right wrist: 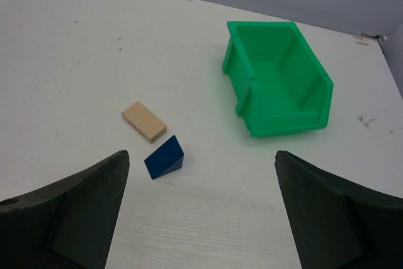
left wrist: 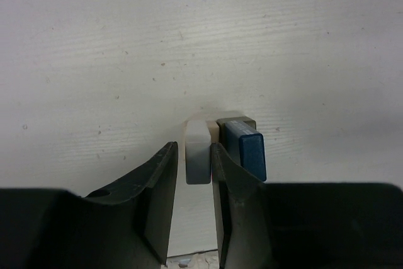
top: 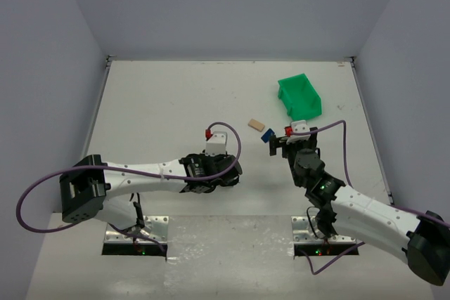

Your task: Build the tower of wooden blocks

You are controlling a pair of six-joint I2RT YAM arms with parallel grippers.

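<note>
Left wrist view: left pincer [left wrist: 194, 148] narrowly parted around pale block [left wrist: 197, 155] of wood block tower [left wrist: 244, 148], standing on the surface [left wrist: 189, 42]. Right pincer [right wrist: 201, 155] wide, empty, facing blue wedge [right wrist: 165, 157] and tan plank [right wrist: 144, 121].

A white table [top: 155, 103] sits boxed by plain pale grey walls [top: 232, 5]; the light is even.

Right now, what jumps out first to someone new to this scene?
The green bin, at the far right of the table. A tan block and a blue wedge lie loose before the wide-open right end effector. The left end effector straddles a pale block, with a blue block beside it.
</note>
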